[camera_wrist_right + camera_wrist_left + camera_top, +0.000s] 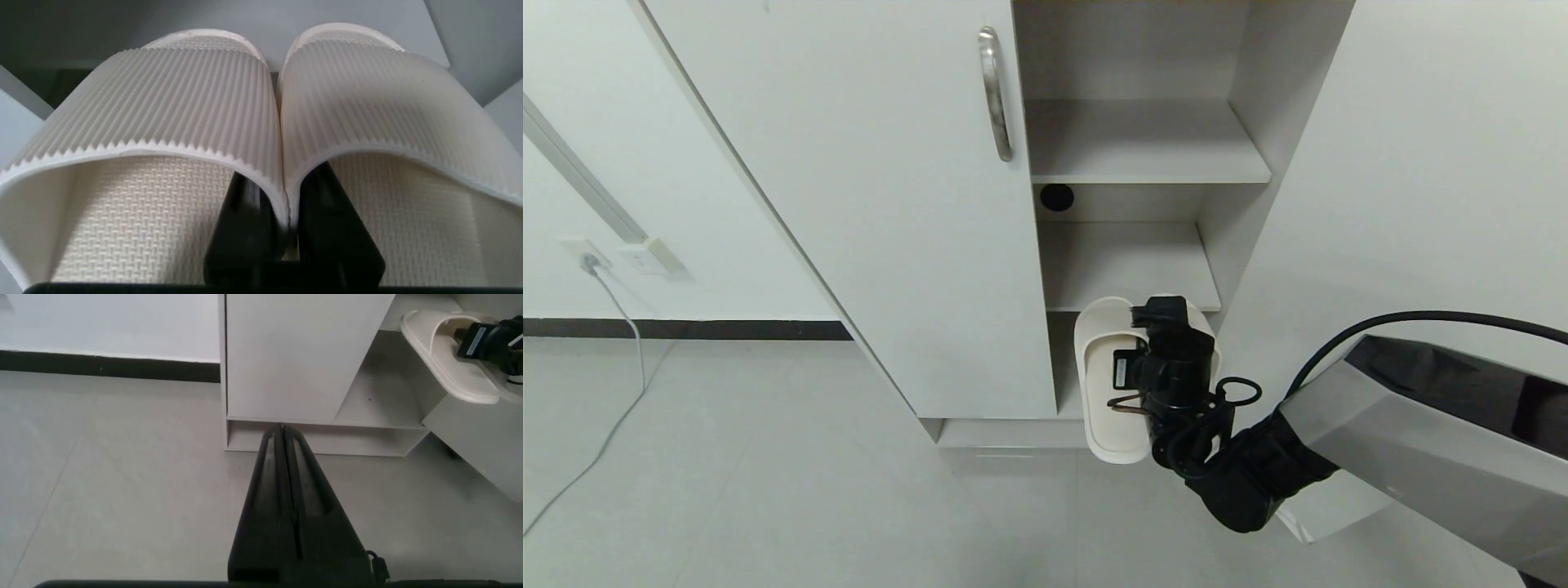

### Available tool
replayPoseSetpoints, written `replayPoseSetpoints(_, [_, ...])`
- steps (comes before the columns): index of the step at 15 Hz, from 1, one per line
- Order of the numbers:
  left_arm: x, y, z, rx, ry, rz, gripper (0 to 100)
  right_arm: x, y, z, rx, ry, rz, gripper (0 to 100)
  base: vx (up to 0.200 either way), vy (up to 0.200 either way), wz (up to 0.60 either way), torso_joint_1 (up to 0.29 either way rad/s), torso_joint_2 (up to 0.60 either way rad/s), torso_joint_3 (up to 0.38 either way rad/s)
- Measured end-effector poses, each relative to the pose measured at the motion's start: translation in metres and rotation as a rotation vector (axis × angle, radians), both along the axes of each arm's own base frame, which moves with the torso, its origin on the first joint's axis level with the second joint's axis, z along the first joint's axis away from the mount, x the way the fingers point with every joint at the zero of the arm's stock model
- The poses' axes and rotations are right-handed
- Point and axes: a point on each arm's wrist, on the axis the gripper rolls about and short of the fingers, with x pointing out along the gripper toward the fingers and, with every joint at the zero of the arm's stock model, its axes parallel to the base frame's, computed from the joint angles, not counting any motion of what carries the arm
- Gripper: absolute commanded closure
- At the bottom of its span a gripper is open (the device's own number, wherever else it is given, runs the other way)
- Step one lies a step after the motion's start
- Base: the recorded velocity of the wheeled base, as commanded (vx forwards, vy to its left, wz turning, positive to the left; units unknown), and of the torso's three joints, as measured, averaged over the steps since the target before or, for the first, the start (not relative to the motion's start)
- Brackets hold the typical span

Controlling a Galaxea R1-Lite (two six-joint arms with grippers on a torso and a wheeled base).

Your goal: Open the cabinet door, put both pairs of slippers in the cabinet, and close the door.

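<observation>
While the right pincer (284, 222) clamps the slippers (1101, 371) by their touching straps before the open cabinet's (1258, 106) low shelf (1127, 261), the soft straps may slip free or toes snag the shelf edge; left pincer (283, 441) closed.

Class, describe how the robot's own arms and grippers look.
The right arm has a glossy silver angular shell with a dark panel, a black wrist and looping black cables. The right gripper is black and blocky. The left gripper is black, with two long tapering fingers.

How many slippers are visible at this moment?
2. Both slippers are side by side, pinched together by the right claw, before the open cabinet. More may be hidden.
</observation>
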Motion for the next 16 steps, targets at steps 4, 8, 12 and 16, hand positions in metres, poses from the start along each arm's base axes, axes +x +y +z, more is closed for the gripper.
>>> replayPoseSetpoints(4, [0.0, 0.0, 0.0, 0.0, 0.0, 0.0, 100, -0.0023, 0.0031, 0.0023, 0.0, -0.007, 0.007, 100, 0.0, 0.0, 0.0, 0.0, 0.0, 0.0])
replayPoseSetpoints(8, [0.0, 0.0, 0.0, 0.001, 0.0, 0.0, 100, -0.0043, 0.0042, 0.0032, 0.0, -0.009, 0.012, 100, 0.05, 0.0, 0.0, -0.001, 0.0, 0.002])
replayPoseSetpoints(12, [0.0, 0.0, 0.0, 0.001, 0.0, 0.0, 100, -0.0055, 0.0031, 0.0053, -0.001, -0.02, 0.013, 100, 0.2, 0.0, 0.0, -0.002, 0.0, 0.001])
replayPoseSetpoints(16, [0.0, 0.0, 0.0, 0.001, 0.0, 0.0, 100, -0.0056, 0.0029, 0.0052, -0.007, -0.023, 0.014, 100, 0.2, 0.0, 0.0, 0.004, 0.01, 0.001])
